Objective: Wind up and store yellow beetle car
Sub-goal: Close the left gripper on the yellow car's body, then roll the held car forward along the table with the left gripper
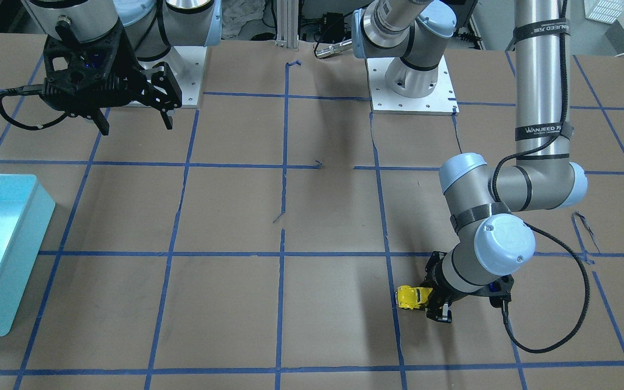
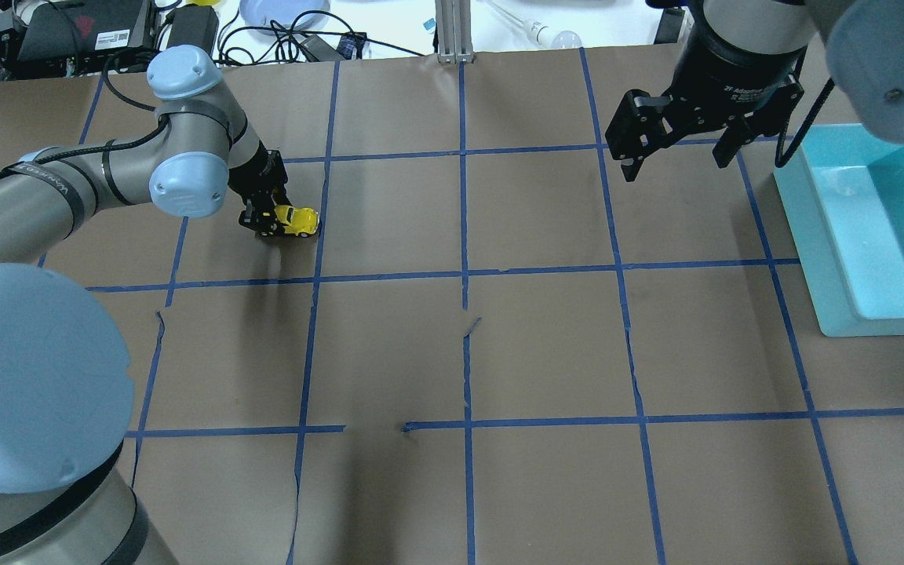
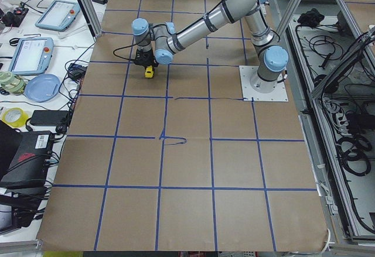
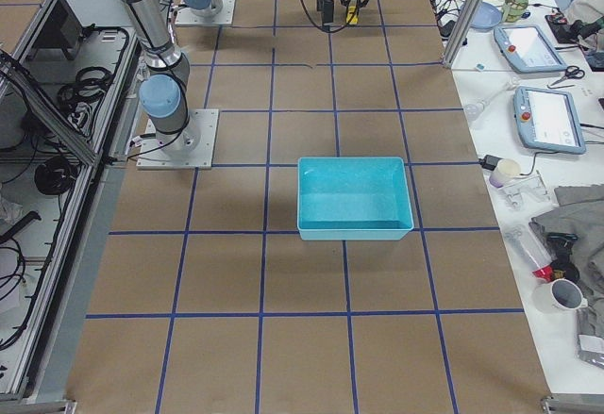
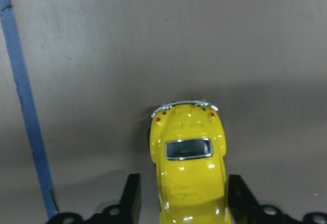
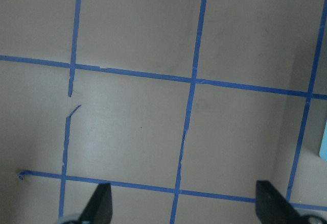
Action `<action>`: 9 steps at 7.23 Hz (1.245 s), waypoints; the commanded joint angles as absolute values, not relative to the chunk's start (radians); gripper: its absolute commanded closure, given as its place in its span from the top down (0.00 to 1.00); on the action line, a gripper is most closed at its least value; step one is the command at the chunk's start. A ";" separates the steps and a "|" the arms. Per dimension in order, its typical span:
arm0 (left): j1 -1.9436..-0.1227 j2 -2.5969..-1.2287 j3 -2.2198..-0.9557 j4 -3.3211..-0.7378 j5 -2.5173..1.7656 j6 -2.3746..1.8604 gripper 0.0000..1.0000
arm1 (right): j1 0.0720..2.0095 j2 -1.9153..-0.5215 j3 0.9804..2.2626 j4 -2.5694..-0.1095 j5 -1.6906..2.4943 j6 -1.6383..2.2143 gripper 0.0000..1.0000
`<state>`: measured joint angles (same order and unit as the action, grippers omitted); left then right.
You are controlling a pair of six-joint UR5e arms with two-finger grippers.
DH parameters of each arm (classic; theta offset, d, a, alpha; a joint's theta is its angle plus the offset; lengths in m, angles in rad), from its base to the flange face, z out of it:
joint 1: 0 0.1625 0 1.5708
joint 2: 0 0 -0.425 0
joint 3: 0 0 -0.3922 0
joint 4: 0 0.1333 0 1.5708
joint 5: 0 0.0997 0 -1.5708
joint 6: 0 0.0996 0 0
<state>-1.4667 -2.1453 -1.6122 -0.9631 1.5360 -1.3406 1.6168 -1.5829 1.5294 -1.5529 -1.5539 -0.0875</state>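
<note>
The yellow beetle car [image 2: 297,221] sits on the brown paper at the far left of the table, also seen in the front view [image 1: 412,297] and the left side view [image 3: 149,71]. My left gripper [image 2: 267,224] is low over it. In the left wrist view the car [image 5: 190,173] lies between the two black fingers [image 5: 132,198], which stand close against its sides, its rear bumper pointing away. My right gripper [image 2: 676,161] is open and empty, hanging above the table at the far right, near the teal bin.
A teal bin [image 2: 836,259] stands at the right edge of the table, also visible in the front view [image 1: 25,238]. Blue tape lines form a grid on the brown paper. Cables, tablets and clutter lie beyond the far table edge.
</note>
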 commanded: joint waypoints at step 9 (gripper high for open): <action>-1.486 -2.134 -1.600 -1.091 1.382 -1.494 0.00 | 1.617 -1.583 1.531 -1.552 -1.555 -0.089 1.00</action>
<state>-1.4877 -2.1242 -1.6010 -1.0864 1.3837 -1.4951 1.6168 -1.5831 1.5308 -1.5524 -1.5553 -0.0877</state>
